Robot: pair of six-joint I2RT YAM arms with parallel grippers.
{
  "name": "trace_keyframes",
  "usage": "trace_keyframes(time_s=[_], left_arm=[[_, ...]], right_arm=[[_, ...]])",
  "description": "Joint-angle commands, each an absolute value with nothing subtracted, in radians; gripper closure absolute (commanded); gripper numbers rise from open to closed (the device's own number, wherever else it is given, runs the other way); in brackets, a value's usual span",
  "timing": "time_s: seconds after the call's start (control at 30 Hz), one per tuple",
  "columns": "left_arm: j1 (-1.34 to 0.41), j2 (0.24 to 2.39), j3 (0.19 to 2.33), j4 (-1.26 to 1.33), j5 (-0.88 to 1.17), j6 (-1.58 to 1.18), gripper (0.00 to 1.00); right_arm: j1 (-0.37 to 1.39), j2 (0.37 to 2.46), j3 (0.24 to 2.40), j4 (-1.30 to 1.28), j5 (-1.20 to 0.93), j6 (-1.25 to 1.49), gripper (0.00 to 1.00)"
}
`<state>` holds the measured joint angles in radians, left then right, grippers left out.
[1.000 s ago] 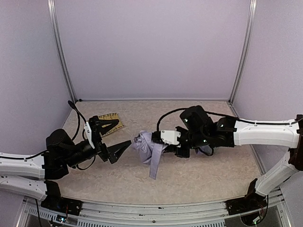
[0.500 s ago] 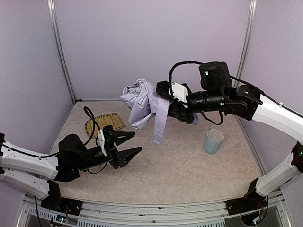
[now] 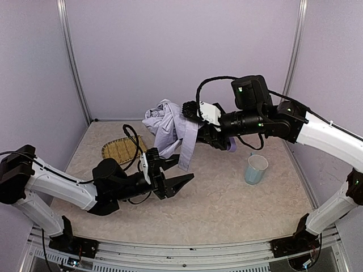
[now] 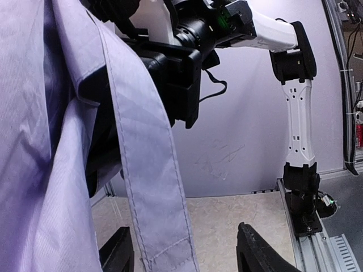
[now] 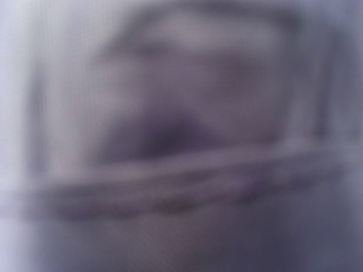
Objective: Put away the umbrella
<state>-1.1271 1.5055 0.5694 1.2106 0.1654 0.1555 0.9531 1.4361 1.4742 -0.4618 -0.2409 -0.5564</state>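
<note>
The umbrella [image 3: 166,126] hangs in the air above the far middle of the table [image 3: 227,204], touching nothing on it. Its pale silver-lilac canopy is bunched into a crumpled bundle. A flat fabric strap [image 3: 187,148] falls from the right side of the bundle and ends in mid-air. The small lilac handle [image 3: 230,146] shows to the right, under the wrist of the right arm.

The right gripper [image 3: 191,111] reaches in from the right at the height of the bundle and is closed on the umbrella, its fingertips buried in the cloth. The right wrist view is filled with blurred pale fabric, and no detail can be told there.

The left gripper [image 3: 174,173] is held well above the table, near and slightly left of the bundle, pointing right. Its jaws stand apart, with the strap's lower end between them. In the left wrist view the strap hangs down between the two black fingers [image 4: 258,255], closer to the left one. No pinch on the strap is visible.

A light blue cup [image 3: 256,169] stands upright on the right side of the table, well apart from the umbrella. A woven straw tray [image 3: 120,149] lies flat at the far left, partly behind the left arm.
</note>
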Motion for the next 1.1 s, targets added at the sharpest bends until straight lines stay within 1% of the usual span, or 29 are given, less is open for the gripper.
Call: trace_keyframes(time_s=[0.0, 0.03, 0.13, 0.17, 0.3, 0.4, 0.53, 0.7, 0.83, 0.9, 1.0, 1.07], left_arm=[[-1.13, 1.514, 0.599, 1.272, 0.198, 0.156, 0.44], [-1.13, 1.513, 0.602, 1.268, 0.207, 0.157, 0.46], [-1.133, 1.506, 0.608, 1.238, 0.218, 0.158, 0.96], [-1.133, 1.502, 0.602, 1.237, 0.216, 0.153, 1.0], [-1.134, 1.45, 0.557, 1.231, 0.199, 0.113, 1.0], [-1.134, 1.359, 0.507, 1.185, 0.189, 0.078, 1.0], [-1.135, 1.251, 0.454, 1.052, 0.145, 0.093, 1.0], [-1.091, 1.198, 0.396, 0.971, 0.142, 0.103, 1.0], [-1.026, 1.24, 0.417, 0.852, 0.183, 0.163, 1.0], [-1.012, 1.266, 0.438, 0.823, 0.152, 0.205, 1.0], [-0.971, 1.293, 0.462, 0.82, 0.16, 0.27, 1.0], [-0.943, 1.333, 0.493, 0.803, 0.175, 0.314, 1.0]], right_arm=[[0.957, 1.42, 1.499, -0.406, -0.242, -0.548, 1.0], [0.957, 1.418, 1.496, -0.403, -0.241, -0.549, 1.0], [0.956, 1.416, 1.495, -0.4, -0.236, -0.551, 1.0], [0.957, 1.414, 1.495, -0.403, -0.231, -0.549, 1.0], [0.94, 1.409, 1.499, -0.42, -0.192, -0.524, 1.0], [0.87, 1.411, 1.512, -0.471, -0.185, -0.48, 1.0], [0.772, 1.379, 1.483, -0.474, -0.234, -0.433, 1.0], [0.749, 1.356, 1.515, -0.471, -0.313, -0.408, 1.0], [0.749, 1.338, 1.546, -0.476, -0.441, -0.407, 1.0], [0.749, 1.321, 1.534, -0.484, -0.564, -0.441, 1.0], [0.76, 1.297, 1.514, -0.54, -0.778, -0.498, 1.0], [0.803, 1.299, 1.511, -0.597, -0.831, -0.533, 1.0]])
